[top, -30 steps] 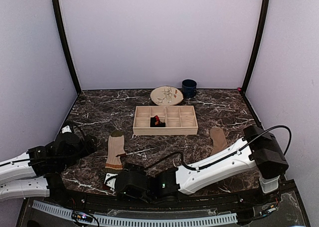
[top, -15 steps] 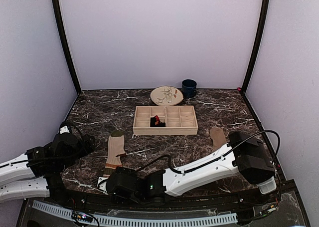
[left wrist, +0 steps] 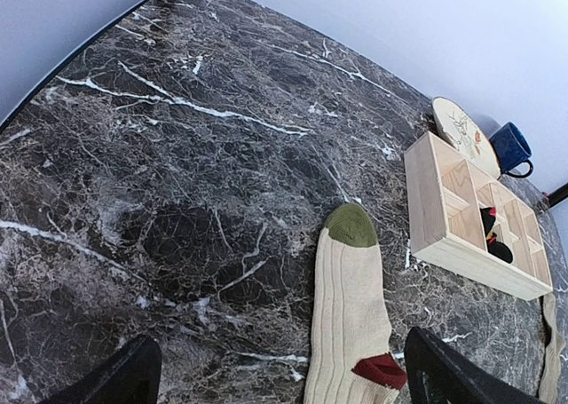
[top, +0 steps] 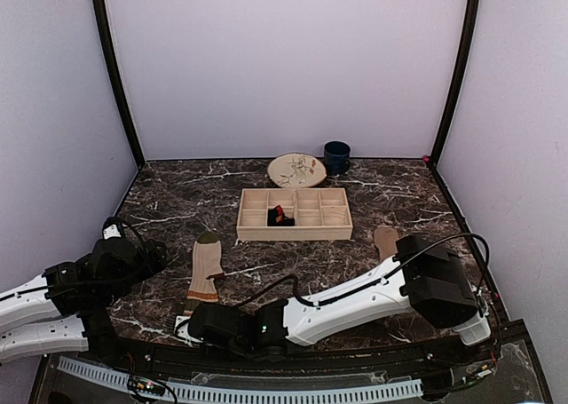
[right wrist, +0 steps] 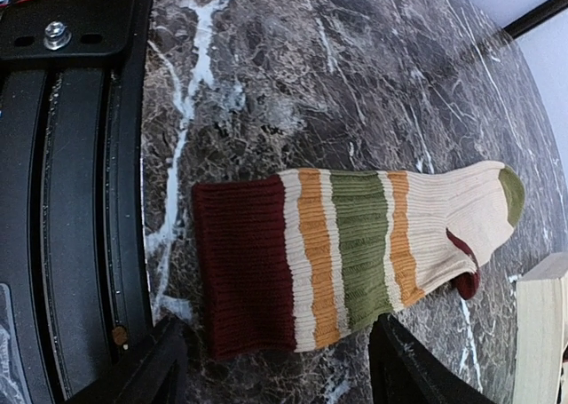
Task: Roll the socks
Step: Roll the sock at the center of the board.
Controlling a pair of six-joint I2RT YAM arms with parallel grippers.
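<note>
Dark marble worktop (top: 169, 200), pale walls around it. On my left, the left fingers (left wrist: 115, 377) stand wide apart, holding nothing, near the striped sock (top: 206, 266), which lies flat with its toe pointing away. I see the right fingers (right wrist: 146, 364) parted either side of its maroon cuff, not gripping. A black sock (top: 280, 217) sits in the wooden tray (top: 293, 234). The tan sock (top: 385, 241) lies flat at right.
</note>
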